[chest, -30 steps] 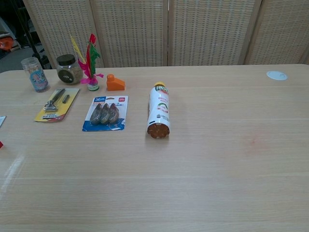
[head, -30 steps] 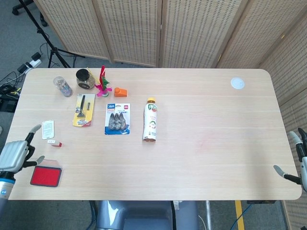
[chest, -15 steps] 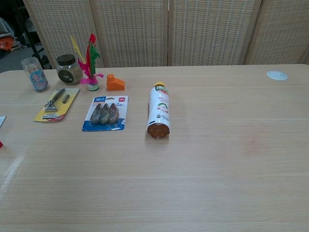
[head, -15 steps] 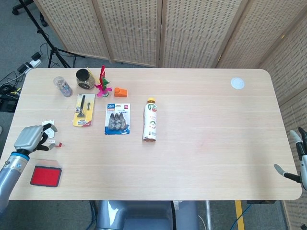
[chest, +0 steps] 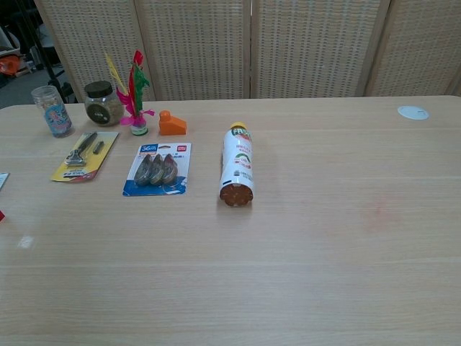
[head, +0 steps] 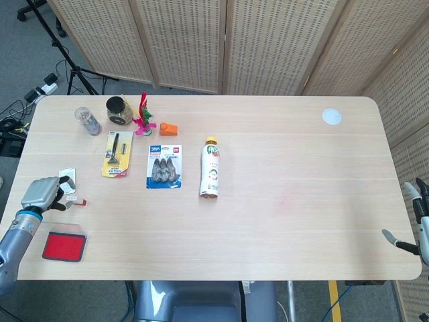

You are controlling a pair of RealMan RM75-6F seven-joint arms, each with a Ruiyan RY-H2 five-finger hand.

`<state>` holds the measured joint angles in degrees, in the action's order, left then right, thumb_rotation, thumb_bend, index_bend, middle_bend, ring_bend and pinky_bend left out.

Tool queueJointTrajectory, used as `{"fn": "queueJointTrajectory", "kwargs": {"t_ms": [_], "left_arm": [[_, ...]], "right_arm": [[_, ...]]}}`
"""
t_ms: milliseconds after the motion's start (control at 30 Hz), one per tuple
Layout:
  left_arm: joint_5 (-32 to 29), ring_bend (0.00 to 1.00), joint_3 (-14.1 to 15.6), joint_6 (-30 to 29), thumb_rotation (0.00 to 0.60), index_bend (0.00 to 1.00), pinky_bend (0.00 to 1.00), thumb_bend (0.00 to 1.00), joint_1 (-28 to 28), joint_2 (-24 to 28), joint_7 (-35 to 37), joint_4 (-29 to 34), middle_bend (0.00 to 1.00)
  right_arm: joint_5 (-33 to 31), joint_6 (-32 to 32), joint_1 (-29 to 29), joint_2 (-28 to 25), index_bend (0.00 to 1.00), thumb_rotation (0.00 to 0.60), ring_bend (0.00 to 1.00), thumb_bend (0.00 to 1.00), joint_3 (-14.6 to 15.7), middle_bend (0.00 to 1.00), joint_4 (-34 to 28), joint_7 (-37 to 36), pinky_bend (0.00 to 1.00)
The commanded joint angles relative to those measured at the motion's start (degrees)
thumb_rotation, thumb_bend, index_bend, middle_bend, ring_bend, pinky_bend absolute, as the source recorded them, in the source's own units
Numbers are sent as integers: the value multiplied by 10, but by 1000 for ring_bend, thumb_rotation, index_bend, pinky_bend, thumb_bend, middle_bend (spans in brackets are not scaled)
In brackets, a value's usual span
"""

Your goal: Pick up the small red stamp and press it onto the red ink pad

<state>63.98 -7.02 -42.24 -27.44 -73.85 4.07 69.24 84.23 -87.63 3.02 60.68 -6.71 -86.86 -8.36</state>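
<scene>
Red stamp lies just right of your left hand; fingers curled, holding nothing.

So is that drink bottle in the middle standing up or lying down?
Lying down. The bottle rests lengthwise on the table, orange cap toward the screens, base facing the chest camera.

A pale wood worktop fills the frame. Woven folding screens line its far edge; grey floor, a black tripod and cables occupy the upper left.
</scene>
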Motion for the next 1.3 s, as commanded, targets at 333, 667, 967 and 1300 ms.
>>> {"fn": "queueJointTrajectory", "kwargs": {"t_ms": [333,667,967,1300], "left_arm": [[-1,957,7,10,600,484,956,308,-6,-21,4,-34,1000],[-4,957,12,10,600,497,956,322,-9,-37,-12,-51,1000],[-14,957,10,10,600,523,956,366,-10,-44,-17,-53,1000],[-12,957,12,2,600,587,956,389,-9,-49,-23,-55,1000]], "right_arm": [[0,0,0,-1,0,600,0,0,0,0,1,-6,0],[-3,1,0,-2,0,600,0,0,-2,0,3,-11,0],[-5,1,0,-3,0,600,0,0,-4,0,6,-19,0],[-5,1,0,-3,0,600,0,0,-4,0,8,-25,0]]}}
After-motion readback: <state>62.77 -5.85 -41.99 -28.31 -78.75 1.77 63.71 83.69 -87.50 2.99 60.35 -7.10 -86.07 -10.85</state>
